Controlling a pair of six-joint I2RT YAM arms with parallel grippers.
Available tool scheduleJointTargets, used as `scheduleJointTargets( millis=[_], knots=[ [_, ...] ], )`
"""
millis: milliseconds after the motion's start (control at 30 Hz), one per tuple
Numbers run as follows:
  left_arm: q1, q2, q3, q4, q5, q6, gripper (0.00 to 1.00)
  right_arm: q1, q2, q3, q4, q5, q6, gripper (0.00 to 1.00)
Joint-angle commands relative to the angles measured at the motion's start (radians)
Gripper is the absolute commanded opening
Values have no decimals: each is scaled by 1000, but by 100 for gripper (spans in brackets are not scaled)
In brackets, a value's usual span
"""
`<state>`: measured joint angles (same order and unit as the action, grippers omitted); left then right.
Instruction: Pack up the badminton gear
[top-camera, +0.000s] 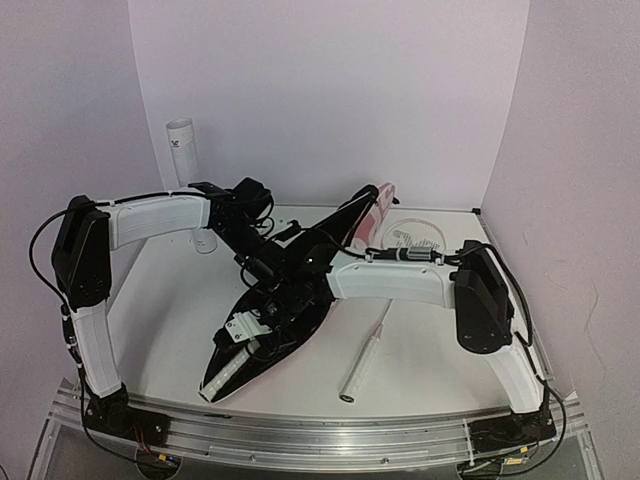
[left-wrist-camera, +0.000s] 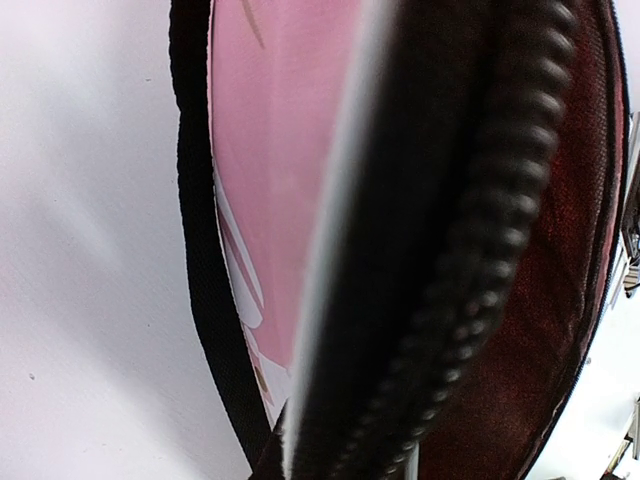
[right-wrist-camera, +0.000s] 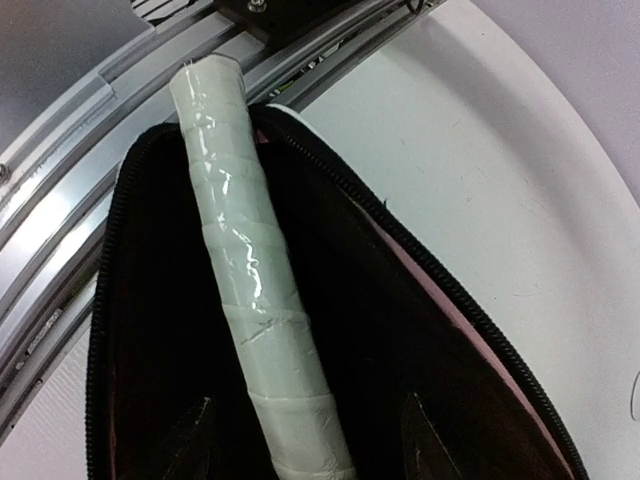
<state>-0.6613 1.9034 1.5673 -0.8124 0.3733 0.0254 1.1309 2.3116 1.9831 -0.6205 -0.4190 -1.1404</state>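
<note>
White arm links (top-camera: 160, 220), black joints (top-camera: 82, 255) — black cables (top-camera: 32, 243)

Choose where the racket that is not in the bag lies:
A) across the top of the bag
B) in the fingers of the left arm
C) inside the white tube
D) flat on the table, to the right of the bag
D: the top view shows the loose racket lying flat on the table, right of the pink bag; the other racket has its handle inside the bag.
</note>
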Motion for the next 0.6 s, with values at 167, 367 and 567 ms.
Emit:
scheduleJointTargets(
  millis=[167, 367, 567],
  knots=[
    [-1, -19, 10, 7, 22, 8, 0, 0, 84, 101, -46, 67, -63, 10],
    [1, -36, -6, -34, 31, 44, 0, -38, 4, 16, -52, 138, -78, 0],
    [19, -58, -22, -101, 35, 74, 0, -86, -13, -11, -96, 144, -82, 0]
  ],
)
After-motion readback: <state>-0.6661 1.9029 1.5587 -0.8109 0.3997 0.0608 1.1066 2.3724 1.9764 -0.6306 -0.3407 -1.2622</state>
